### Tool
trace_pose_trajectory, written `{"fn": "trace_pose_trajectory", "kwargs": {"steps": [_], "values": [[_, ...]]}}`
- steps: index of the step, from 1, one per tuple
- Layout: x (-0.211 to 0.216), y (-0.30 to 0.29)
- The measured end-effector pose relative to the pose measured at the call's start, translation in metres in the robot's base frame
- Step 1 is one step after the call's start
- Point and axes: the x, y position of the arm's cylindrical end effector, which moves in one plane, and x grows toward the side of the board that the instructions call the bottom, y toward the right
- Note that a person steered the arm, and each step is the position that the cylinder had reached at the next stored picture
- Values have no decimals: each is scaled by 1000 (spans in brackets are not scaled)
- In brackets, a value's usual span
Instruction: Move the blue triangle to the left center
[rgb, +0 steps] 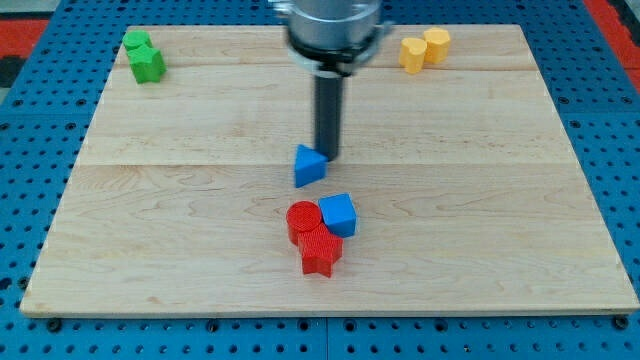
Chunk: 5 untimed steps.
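The blue triangle (309, 166) lies near the middle of the wooden board (150, 230). My tip (328, 157) stands just to the triangle's right and slightly above it in the view, touching or almost touching its right edge. The dark rod rises straight up to the arm's grey head at the view's top.
A blue cube (339, 214) sits below the triangle, touching a red cylinder (302, 219) and a red star-shaped block (320, 251). Two green blocks (144, 56) lie at the top left. Two yellow blocks (425, 48) lie at the top right. Blue pegboard surrounds the board.
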Motion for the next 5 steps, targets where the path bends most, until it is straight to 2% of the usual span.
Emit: {"fn": "trace_pose_trajectory", "kwargs": {"steps": [1, 2, 3, 4, 5], "values": [[7, 9], [24, 52], [47, 47], [46, -39], [7, -134]]}}
